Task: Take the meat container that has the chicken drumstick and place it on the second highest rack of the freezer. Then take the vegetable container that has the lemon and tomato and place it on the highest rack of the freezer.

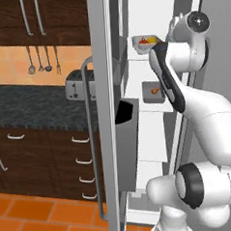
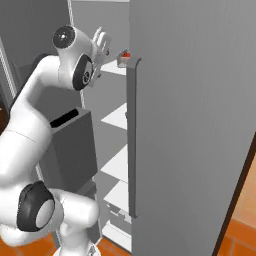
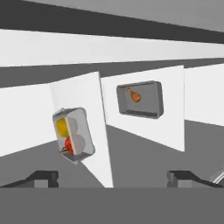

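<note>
The freezer (image 1: 104, 89) stands open with white racks inside. On its highest rack sits the vegetable container (image 1: 144, 42), a light tray holding the yellow lemon (image 3: 62, 126) and the red tomato (image 3: 68, 145). One rack lower rests the meat container (image 1: 154, 92), a darker grey tray with the chicken drumstick (image 3: 134, 94) in it. My gripper (image 3: 113, 178) is open and holds nothing. It hangs just short of the vegetable container (image 3: 73, 134), with the meat container (image 3: 140, 99) further off. From the right, the gripper (image 2: 105, 44) is level with the top rack, close to the tray's corner (image 2: 123, 59).
The open freezer door (image 2: 190, 125) with its long handle (image 2: 131, 140) stands close on the right. The other door, with a handle (image 1: 91, 138) and a black dispenser panel (image 1: 126, 112), is on the left. A toaster (image 1: 78, 85) sits on the dark counter (image 1: 34, 108).
</note>
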Controlling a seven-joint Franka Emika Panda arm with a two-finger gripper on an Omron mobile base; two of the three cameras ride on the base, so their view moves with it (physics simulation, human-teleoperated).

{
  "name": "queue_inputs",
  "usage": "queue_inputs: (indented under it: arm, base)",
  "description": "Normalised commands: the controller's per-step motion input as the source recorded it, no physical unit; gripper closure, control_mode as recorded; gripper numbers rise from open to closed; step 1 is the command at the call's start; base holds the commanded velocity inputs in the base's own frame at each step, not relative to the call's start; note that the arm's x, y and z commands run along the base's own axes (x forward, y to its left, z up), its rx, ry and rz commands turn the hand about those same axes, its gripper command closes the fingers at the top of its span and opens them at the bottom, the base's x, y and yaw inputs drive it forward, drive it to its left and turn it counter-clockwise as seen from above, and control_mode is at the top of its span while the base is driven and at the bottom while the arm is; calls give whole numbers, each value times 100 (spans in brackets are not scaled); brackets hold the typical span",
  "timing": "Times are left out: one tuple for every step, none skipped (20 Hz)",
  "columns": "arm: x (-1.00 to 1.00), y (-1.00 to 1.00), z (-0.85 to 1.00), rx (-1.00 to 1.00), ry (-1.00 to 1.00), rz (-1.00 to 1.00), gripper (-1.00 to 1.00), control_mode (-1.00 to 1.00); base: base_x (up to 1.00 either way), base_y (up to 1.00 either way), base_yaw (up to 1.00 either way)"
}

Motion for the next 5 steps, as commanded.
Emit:
queue_inputs:
  arm:
    - [-100, 0, 0, 0, 0, 0, -100, -100]
    - [-100, 0, 0, 0, 0, -1, -100, -100]
    - [-100, 0, 0, 0, 0, -1, -100, -100]
    - [-100, 0, 0, 0, 0, -1, -100, -100]
    - [-100, 0, 0, 0, -3, 0, -100, -100]
  base:
    - [0, 0, 0]
    - [0, 0, 0]
    - [0, 0, 0]
    - [0, 0, 0]
    - [0, 0, 0]
